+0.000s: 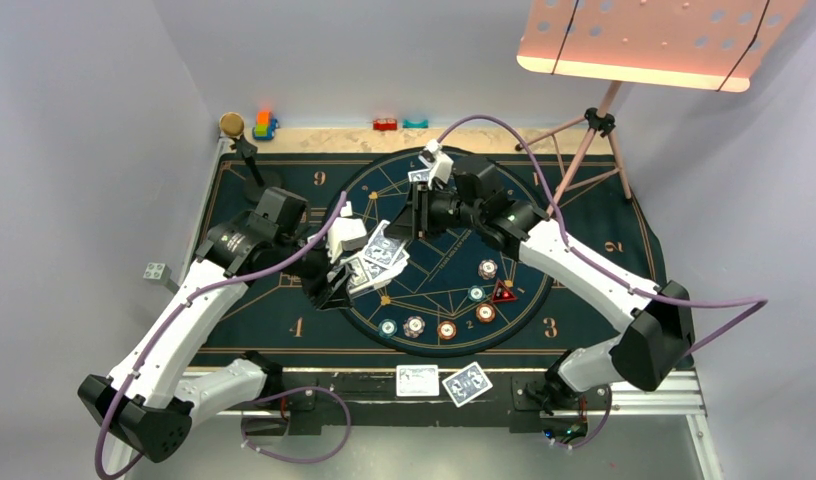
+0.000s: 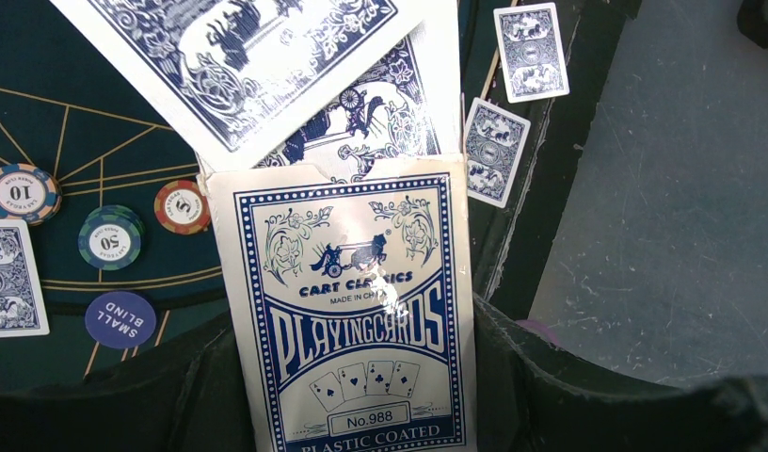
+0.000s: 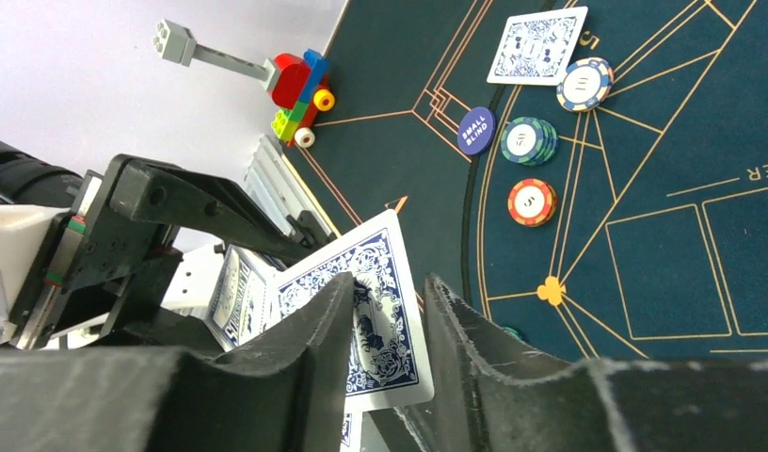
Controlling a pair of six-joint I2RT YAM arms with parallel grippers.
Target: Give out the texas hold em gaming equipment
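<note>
My left gripper (image 1: 342, 280) is shut on a blue-and-white playing card box (image 2: 352, 311), with blue-backed cards (image 2: 267, 66) fanned out of its open top. My right gripper (image 1: 412, 220) is open, its jaws on either side of one protruding card (image 3: 385, 311); the left finger touches it and the right finger stands apart. On the round mat lie chips: a 10 chip (image 2: 21, 191), a teal 50 stack (image 2: 110, 237), an orange 5 chip (image 2: 182, 206) and a blue small blind disc (image 2: 120, 318). A red triangular marker (image 1: 502, 292) sits among the chips on the right.
Two dealt cards (image 1: 417, 380) (image 1: 466, 384) lie at the near table edge, another card (image 1: 420, 176) at the far side of the circle. A black stand (image 1: 246, 150) and toy blocks (image 1: 265, 125) are at the back left. A tripod (image 1: 584, 150) stands at the back right.
</note>
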